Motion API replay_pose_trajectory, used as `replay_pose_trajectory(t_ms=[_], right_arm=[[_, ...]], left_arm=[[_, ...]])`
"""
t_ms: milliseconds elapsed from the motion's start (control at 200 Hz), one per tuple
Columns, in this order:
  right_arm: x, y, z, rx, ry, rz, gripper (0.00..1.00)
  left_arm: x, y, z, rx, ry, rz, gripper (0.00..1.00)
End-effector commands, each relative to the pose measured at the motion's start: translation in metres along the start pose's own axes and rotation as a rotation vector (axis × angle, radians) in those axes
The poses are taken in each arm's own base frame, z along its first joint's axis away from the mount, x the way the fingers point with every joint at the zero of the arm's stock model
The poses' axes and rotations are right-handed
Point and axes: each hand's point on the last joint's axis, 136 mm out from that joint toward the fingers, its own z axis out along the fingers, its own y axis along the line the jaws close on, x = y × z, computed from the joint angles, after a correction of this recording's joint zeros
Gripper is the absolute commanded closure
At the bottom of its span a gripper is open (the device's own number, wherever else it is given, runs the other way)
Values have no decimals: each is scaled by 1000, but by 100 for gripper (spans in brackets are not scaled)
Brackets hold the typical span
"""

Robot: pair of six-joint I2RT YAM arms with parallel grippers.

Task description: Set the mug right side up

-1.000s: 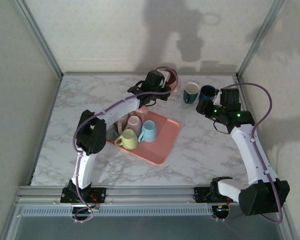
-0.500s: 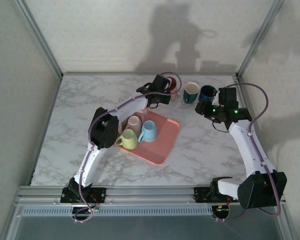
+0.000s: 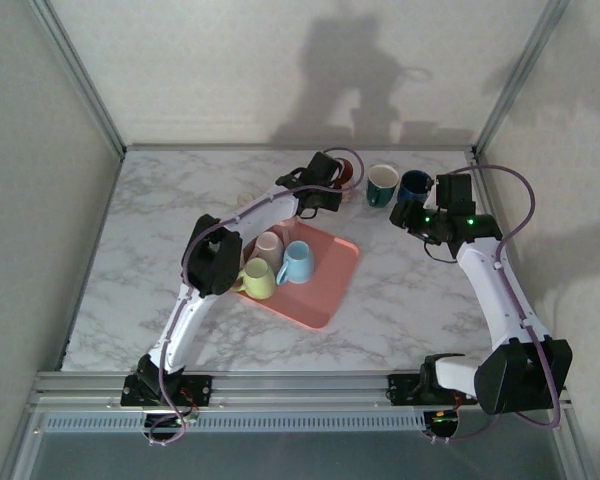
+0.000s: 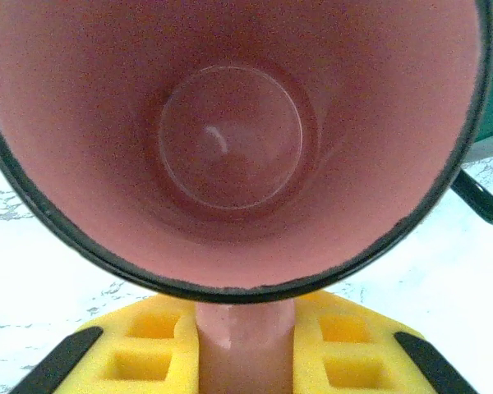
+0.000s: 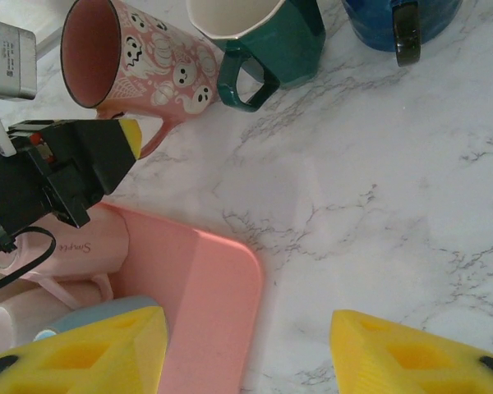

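While the pink ghost-printed ceramic mug (image 5: 160, 66) is nearly upright at the right wrist view's upper left, mouth pointing up, the left gripper (image 4: 245, 369) clamps narrowly on its handle (image 5: 156, 133). The right gripper (image 5: 246, 353) gapes empty at the bottom edge.

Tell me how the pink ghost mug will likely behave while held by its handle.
The mug looks like glazed ceramic, so probably stiff, breakable and slippery. The left gripper pinches only the handle, with the mug nearly upright, so it may pivot in the grip.
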Motion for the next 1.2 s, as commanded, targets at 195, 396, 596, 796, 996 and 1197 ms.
replay_pose_trajectory(t_ms=[195,396,596,796,996,1197], right_arm=[[1,0,-1,-11,4,2,43],[3,-3,-5,1,-1,-7,41],[5,1,-14,-15,-10,-81,41],[14,14,-22,-104,4,-174,42],[37,33,-29,-228,90,-235,44],[60,37,-30,-254,168,-244,44]], left_arm=[[-51,-19,-25,54,-150,0,69],[-64,-24,-42,76,-179,2,51],[-81,-34,-98,121,-247,25,46],[-57,-35,-190,199,-322,92,41],[18,-26,-251,261,-252,227,42],[86,-3,-256,222,-69,288,39]])
